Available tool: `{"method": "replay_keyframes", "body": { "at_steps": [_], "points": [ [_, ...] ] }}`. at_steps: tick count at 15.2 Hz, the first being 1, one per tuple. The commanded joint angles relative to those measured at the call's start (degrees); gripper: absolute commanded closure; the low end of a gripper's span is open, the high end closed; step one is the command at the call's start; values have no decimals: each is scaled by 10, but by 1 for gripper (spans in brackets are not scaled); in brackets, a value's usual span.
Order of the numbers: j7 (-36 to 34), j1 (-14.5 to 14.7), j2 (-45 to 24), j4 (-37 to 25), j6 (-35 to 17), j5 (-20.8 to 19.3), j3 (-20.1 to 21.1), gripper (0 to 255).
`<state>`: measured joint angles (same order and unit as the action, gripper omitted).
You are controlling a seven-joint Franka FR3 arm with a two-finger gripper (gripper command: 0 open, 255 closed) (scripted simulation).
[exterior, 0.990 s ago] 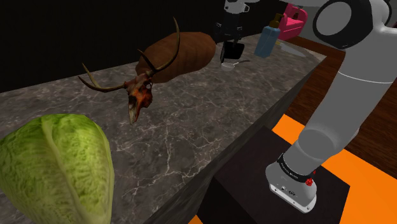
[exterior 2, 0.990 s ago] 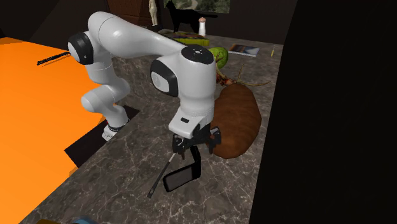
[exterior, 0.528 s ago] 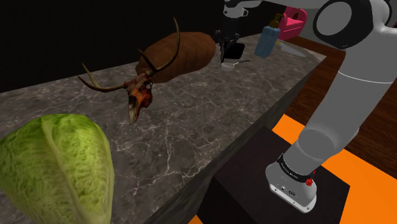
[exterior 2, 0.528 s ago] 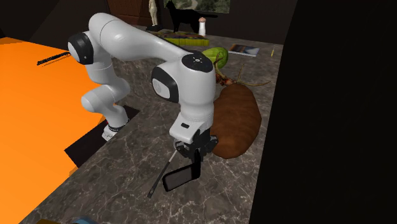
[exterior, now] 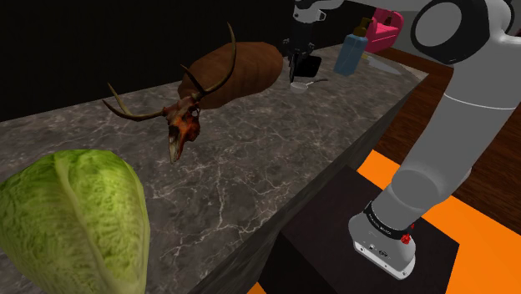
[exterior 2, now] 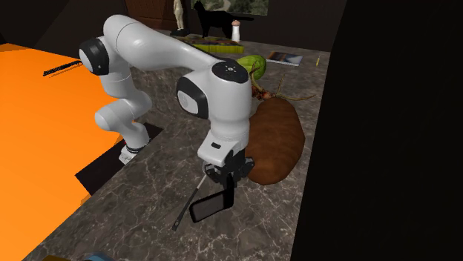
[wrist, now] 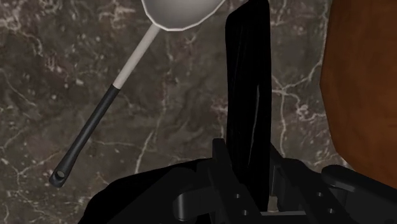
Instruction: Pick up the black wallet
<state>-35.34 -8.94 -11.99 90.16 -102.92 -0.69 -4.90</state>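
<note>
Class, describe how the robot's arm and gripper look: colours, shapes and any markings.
The white robot arm has glossy, rounded links with dark grey round joint caps. A small red mark sits on its base ring. The all-black gripper has two fingers.

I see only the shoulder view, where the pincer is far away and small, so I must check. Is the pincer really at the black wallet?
Observer: Yes. In the wrist view the black wallet stands on its thin edge, and the pincer is directly over it, in line with it.
Operator: Does anything lie close beside it?
Observer: A spoon with a pale bowl and a dark handle lies on one side of the wallet.
Operator: And on the other side?
Observer: A large brown rounded thing, with a strip of marble counter showing between it and the wallet.
</note>
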Motion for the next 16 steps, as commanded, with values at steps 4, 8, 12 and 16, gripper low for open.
{"method": "replay_keyframes", "body": {
  "at_steps": [4,8,12,16],
  "points": [
    [1,0,-1,-36,35,0,0,255],
    [1,0,-5,-72,67,1,0,255],
    [2,-1,-12,-113,101,1,0,255],
    [3,-1,-16,-136,120,2,0,255]
  ]
}}
